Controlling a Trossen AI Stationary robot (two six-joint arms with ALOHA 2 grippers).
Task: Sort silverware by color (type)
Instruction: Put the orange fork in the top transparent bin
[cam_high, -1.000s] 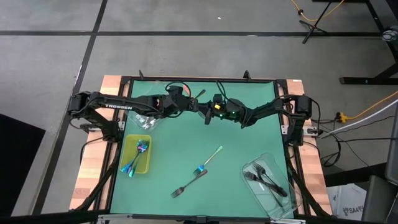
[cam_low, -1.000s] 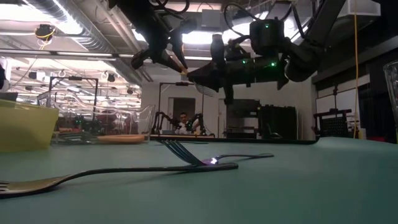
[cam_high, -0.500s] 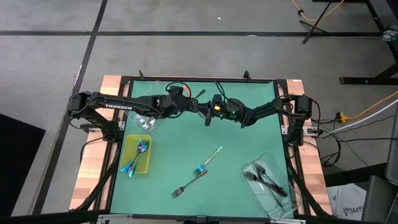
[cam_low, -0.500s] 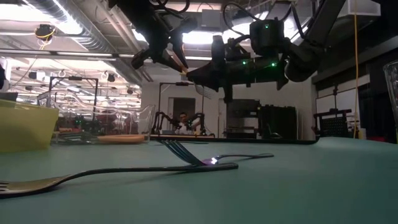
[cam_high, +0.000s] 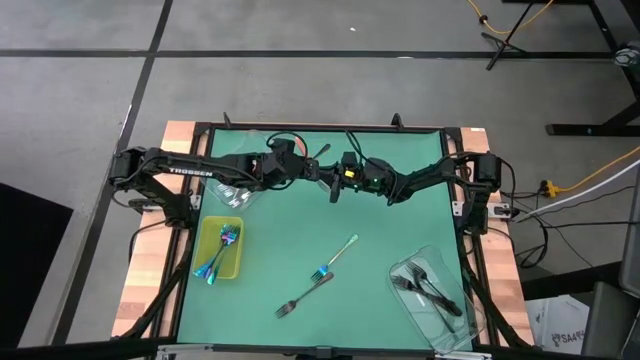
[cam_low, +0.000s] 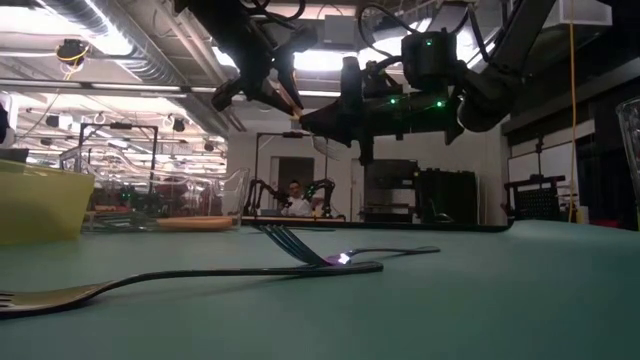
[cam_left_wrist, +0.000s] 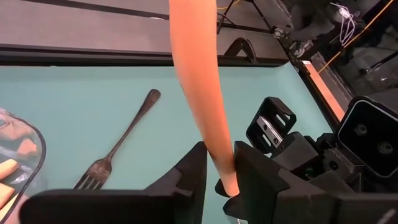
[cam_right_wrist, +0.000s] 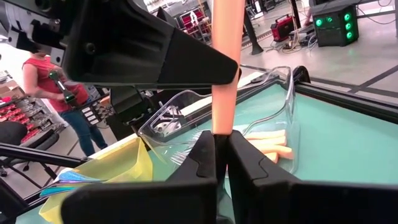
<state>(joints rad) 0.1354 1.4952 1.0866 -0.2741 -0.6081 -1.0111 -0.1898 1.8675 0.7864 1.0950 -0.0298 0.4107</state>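
An orange-handled fork (cam_left_wrist: 196, 74) is held up in the air over the far middle of the table. My left gripper (cam_high: 312, 170) holds its handle. My right gripper (cam_high: 330, 182) comes level from the table's right, shut, and meets the same fork (cam_right_wrist: 224, 74) at its lower end. Loose on the green mat lie a blue-headed fork (cam_high: 320, 272), a dark fork (cam_high: 293, 304) and, at the far edge, another dark fork (cam_left_wrist: 121, 146). My left gripper pinches the orange handle at its narrower part (cam_left_wrist: 225, 163) between its two fingers, which lie across it. The fork is lifted clear and the handle runs on beyond the fingers. My right gripper's shut fingertips (cam_right_wrist: 208, 146) meet the handle's lower end (cam_right_wrist: 222, 127). The tips hide what lies between them.
A clear tub (cam_high: 232, 192) at the far left holds orange-handled forks (cam_right_wrist: 267, 149). A yellow-green tray (cam_high: 218, 262) at the left holds iridescent forks. A clear tub (cam_high: 432, 292) at the near right holds dark forks. A person stands beyond the table (cam_right_wrist: 50, 81).
My right gripper has rolled a little about the line it points along; both arms otherwise stay where they were, with the fork between them.
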